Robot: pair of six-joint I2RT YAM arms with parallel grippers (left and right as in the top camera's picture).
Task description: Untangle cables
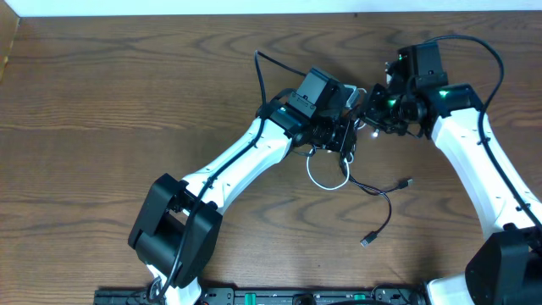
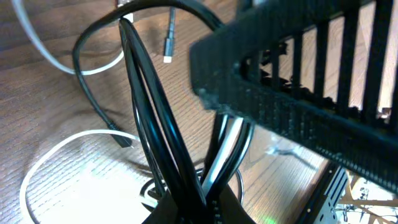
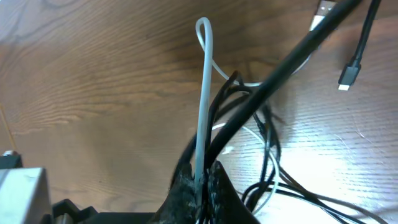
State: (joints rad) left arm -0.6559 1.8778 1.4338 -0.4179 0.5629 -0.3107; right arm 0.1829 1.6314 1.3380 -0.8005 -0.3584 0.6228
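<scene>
Above the wooden table [image 1: 102, 102] the cables [image 2: 152, 112] are seen bunched between both arms, loose tails trailing away. The left gripper [image 2: 186, 208] is clamped on black strands, the right gripper [image 3: 202, 196] on the white cable [image 3: 204, 93] with black ones. Light, limp, springy cord is expected; a strand is best taken near the crossings, not by the small plugs [image 1: 367, 241].
</scene>
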